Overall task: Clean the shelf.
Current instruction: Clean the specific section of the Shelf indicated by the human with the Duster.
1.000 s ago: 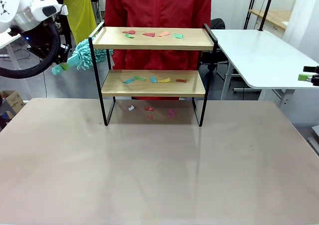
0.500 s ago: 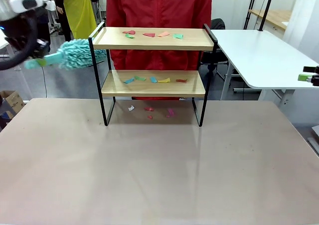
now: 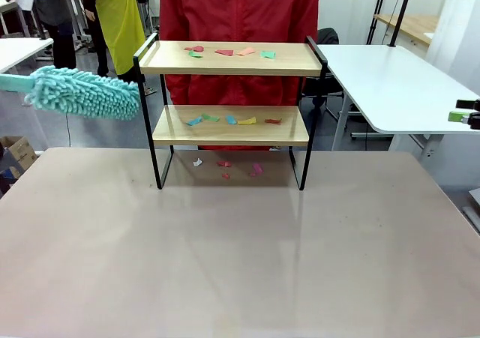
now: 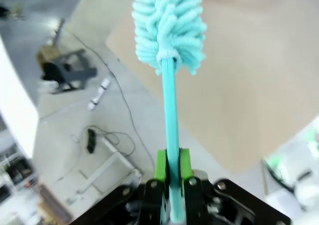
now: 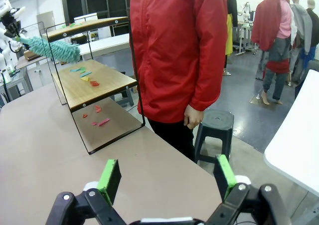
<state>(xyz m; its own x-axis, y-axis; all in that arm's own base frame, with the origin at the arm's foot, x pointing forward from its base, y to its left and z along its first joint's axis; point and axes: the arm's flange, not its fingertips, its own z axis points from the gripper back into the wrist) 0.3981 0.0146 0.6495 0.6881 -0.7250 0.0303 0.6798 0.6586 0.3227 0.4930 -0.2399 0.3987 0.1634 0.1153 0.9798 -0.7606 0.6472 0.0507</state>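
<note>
Two light wooden boards in a thin black metal frame form the shelf (image 3: pixel 225 67), upper centre of the front view, with coloured paper scraps (image 3: pixel 225 52) on both boards. A teal fluffy duster (image 3: pixel 82 92) hangs at the left edge.

Left wrist view: the left gripper (image 4: pixel 172 167), bottom centre, is clamped on the duster's handle.

Right wrist view: the right gripper (image 5: pixel 167 177), at the bottom edge, has its jaws wide apart and empty. The shelf stands at left.
</note>
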